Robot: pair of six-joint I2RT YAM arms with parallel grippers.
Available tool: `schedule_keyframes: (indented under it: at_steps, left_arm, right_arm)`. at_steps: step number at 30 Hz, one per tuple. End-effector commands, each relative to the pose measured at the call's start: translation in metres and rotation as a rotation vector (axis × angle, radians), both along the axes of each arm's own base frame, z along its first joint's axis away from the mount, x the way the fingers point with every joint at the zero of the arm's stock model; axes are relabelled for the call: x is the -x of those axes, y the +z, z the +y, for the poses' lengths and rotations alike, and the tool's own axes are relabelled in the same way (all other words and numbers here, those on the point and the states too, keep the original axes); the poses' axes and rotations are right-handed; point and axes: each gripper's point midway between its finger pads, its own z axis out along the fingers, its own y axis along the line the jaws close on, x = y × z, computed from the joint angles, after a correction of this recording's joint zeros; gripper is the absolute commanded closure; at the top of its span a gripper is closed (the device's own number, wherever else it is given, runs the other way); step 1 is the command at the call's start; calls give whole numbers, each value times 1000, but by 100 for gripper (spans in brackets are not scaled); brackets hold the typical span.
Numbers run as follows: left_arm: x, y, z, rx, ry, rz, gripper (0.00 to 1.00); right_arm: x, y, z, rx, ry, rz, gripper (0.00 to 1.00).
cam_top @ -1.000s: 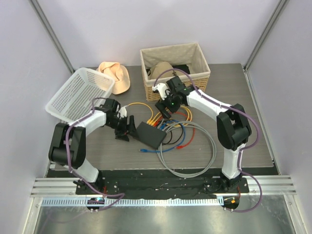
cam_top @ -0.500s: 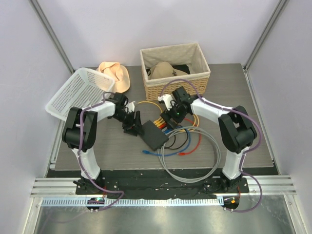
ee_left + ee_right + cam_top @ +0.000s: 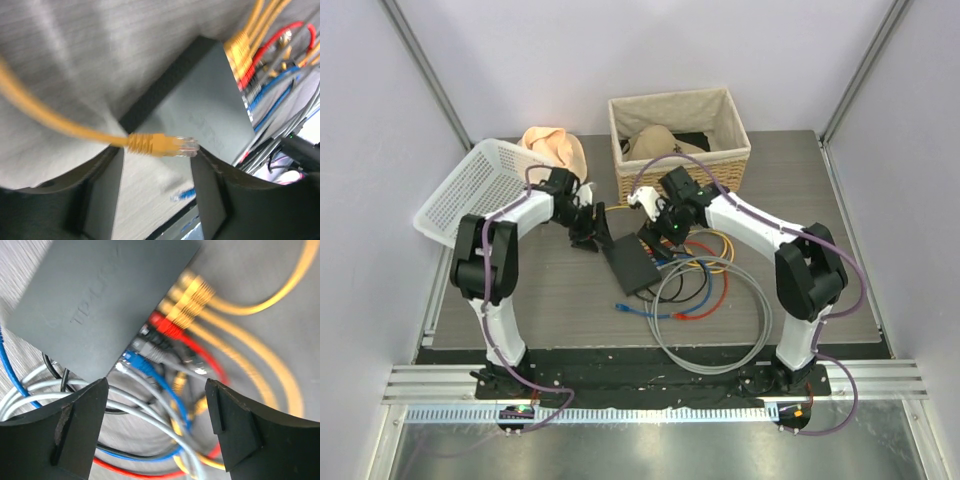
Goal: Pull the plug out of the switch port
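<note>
Beyond the switch (image 3: 632, 265), a wicker basket (image 3: 722, 168) with a tan hat (image 3: 655, 145)

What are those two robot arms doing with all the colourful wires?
They are working on unplugging cables from the black switch. One loose yellow plug is out of the switch and shows between the open left fingers; whether they touch it is hard to tell. The right fingers, also open, hover over the seated plugs, yellow, red, grey and blue, in the switch's sockets.
</note>
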Motion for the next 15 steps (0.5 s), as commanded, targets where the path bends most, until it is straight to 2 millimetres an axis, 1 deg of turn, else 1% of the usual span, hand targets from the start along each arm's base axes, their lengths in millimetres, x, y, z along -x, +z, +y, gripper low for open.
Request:
schedule_keyframes:
  at_steps: [1,3,4,6,7,9,10,11,12,14,15]
  left_arm:
    - [19,46,15,6,-12,-110,37]
    - [27,49,15,19,4,-105,34]
    - [38,45,17,22,13,-86,33]
    - [44,40,16,35,28,-66,33]
    - [52,31,17,33,50,-23,33]
    - [55,23,15,43,68,7,34]
    - [61,17,15,45,80,36,34]
    - [58,15,15,50,84,25,35]
    - [58,12,16,44,88,24,36]
    - [56,3,16,32,88,31,42]
    - [53,-2,17,19,88,36,50]
  right_arm:
    - [-1,57,1,-27,139,-131,13]
    - [8,53,-5,-17,149,-119,12]
    - [11,48,-8,-9,151,-110,12]
    - [23,39,-13,-5,169,-81,12]
    - [29,37,-15,-1,194,-70,13]
    - [42,31,-16,19,240,-54,16]
    - [48,29,-18,34,265,-50,18]
    - [51,28,-19,42,274,-47,21]
    - [59,27,-17,35,293,-32,30]
    - [69,27,-13,20,318,-2,41]
    - [76,27,-6,6,341,16,49]
